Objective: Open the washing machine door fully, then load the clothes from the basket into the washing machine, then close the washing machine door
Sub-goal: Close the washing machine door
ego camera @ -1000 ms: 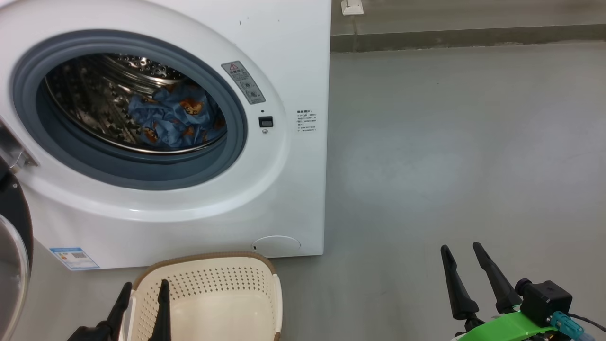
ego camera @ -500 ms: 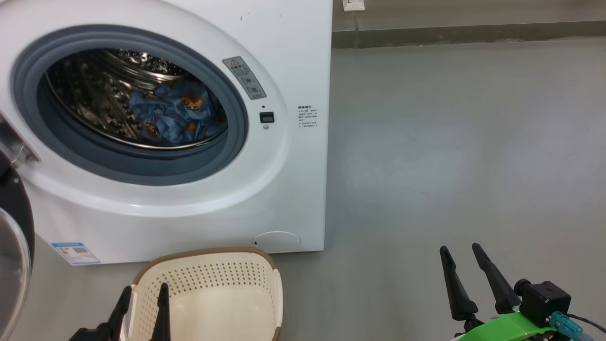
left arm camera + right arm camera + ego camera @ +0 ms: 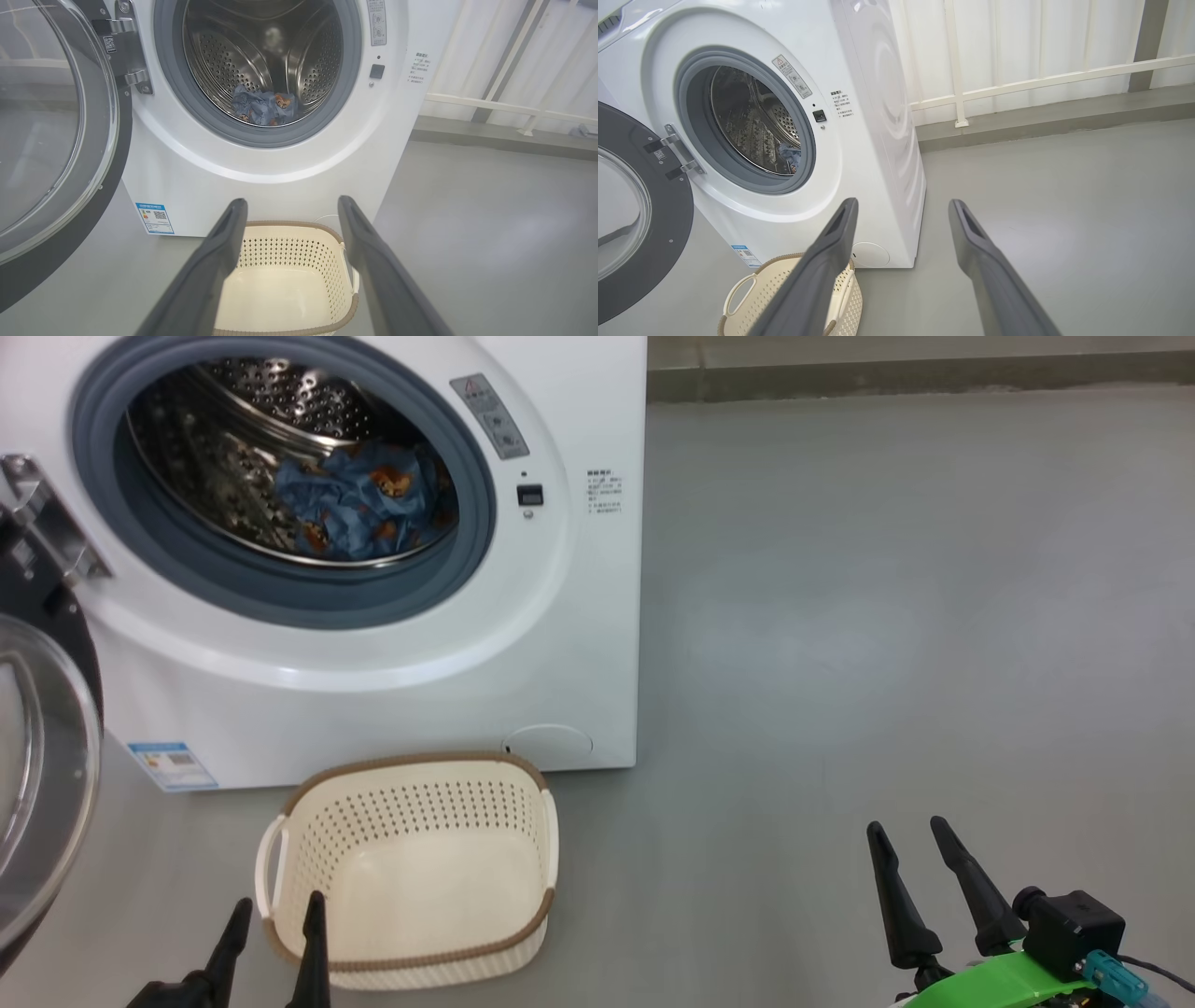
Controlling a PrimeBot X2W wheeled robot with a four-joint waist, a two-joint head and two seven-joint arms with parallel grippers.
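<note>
The white washing machine (image 3: 560,644) stands at the upper left with its round door (image 3: 37,775) swung wide open to the left. Blue clothes (image 3: 359,504) with orange figures lie inside the steel drum, also seen as clothes (image 3: 264,107). The cream basket (image 3: 411,873) sits on the floor in front of the machine with nothing inside it. My left gripper (image 3: 275,910) hovers open at the basket's near left corner, holding nothing. My right gripper (image 3: 906,831) stands open over bare floor to the right, well away from the machine. The basket (image 3: 289,275) lies under my left fingers.
Grey floor (image 3: 887,616) stretches to the right of the machine. A low kerb (image 3: 915,373) runs along the back, with a white railing (image 3: 1017,84) above it. The open door (image 3: 51,140) juts out on the left side.
I have backed away from the machine: machine and basket sit higher in the picture and the whole basket shows. Both grippers have moved back with me, open.
</note>
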